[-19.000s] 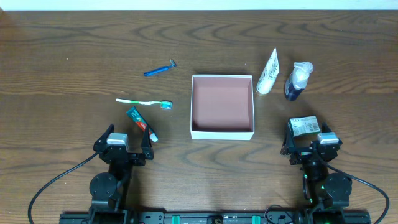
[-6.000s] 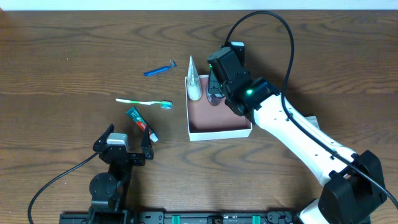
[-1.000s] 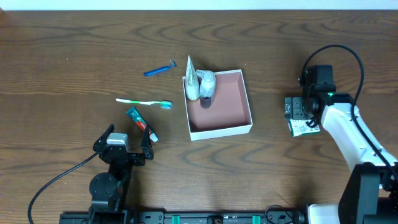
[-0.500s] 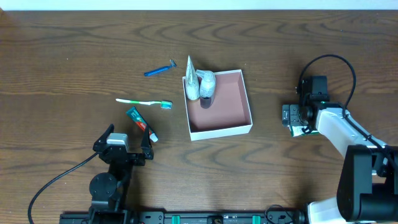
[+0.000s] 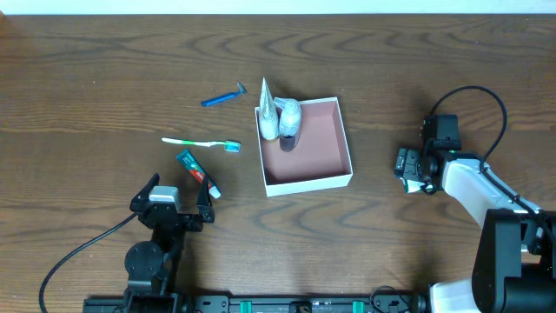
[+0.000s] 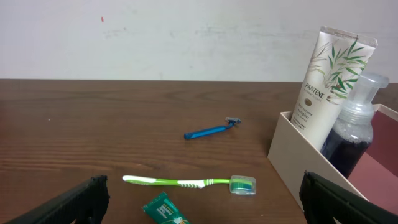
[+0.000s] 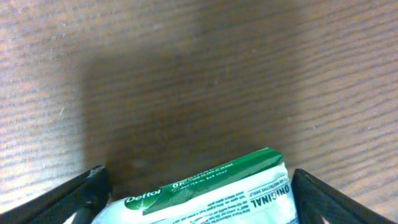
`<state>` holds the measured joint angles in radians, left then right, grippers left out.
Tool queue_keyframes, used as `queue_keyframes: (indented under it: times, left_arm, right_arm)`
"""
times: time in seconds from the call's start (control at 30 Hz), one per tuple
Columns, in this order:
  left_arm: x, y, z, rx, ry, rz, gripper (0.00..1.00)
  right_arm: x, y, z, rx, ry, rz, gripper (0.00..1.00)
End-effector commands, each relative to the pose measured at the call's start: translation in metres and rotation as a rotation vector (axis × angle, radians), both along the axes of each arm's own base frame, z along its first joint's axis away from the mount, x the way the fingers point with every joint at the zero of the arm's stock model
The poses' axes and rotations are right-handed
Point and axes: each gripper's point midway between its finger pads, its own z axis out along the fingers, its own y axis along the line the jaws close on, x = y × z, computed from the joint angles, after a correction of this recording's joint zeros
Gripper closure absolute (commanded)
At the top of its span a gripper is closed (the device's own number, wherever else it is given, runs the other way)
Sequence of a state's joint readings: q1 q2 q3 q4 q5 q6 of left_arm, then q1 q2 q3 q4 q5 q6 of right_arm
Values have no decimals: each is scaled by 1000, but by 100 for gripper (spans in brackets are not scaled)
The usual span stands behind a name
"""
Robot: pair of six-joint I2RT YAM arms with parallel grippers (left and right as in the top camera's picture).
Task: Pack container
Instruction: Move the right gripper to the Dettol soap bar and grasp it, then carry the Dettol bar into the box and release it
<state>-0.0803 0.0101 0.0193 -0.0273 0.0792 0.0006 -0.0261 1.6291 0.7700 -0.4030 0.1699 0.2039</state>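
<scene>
Locating the container (image 5: pixel 317 149) mid-table, turned a little off square, well apart from both arms. Looks light and thin-walled, probably card: stiff enough to keep shape, likely to skate on the wood table (image 5: pixel 104 52) under any sideways shove, likely to bow at a wall under a hard pinch. Already holds a white tube (image 5: pixel 267 109) and a dark pump bottle (image 5: pixel 289 116), upright, crowded into the far-left corner, touching each other; top-heavy by the look, so best not to jolt. Leaves most of the reddish floor bare. If repositioning, pinch one bare wall close to a corner, on the near or right side, never at the crowded corner; otherwise leave alone and load from above. Marking right gripper (image 5: pixel 409 167) as low over a green-and-white boxed soap bar, fingers spread wide, one on each side of the pack; cannot tell contact from either view, so not calling a grip. Judging the pack firm, boxy, crisp-edged: squeeze across the short width, mid-length, gently. Marking left gripper (image 6: pixel 204 199) as resting near the table's front edge, fingers fully apart, nothing between. Outside the box, to its left: toothbrush (image 5: pixel 201 142), blue razor (image 5: pixel 224 96), small toothpaste tube (image 5: pixel 198 173).
</scene>
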Motion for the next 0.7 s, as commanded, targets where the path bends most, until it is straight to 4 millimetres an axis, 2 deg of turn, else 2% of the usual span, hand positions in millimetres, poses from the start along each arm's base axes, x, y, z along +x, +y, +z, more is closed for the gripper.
queue_keyframes:
  times: [0.0, 0.17, 0.4, 0.57, 0.67]
  left_arm:
    - [-1, -2, -15, 7, 46, -16, 2]
    - [-1, -2, -15, 8, 45, -16, 2]
    - [-1, -2, -15, 7, 46, -16, 2]
    - [-1, -2, -15, 8, 45, -16, 2]
    - [-1, -2, -15, 8, 45, -16, 2]
  right_arm:
    - [-37, 2, -28, 27, 131, -30, 21]
    - [-34, 4, -27, 40, 122, -27, 23]
    - [-17, 12, -18, 90, 81, -13, 22]
    - [12, 34, 2, 216, 7, 30, 19]
    - [34, 53, 21, 323, -53, 75, 20]
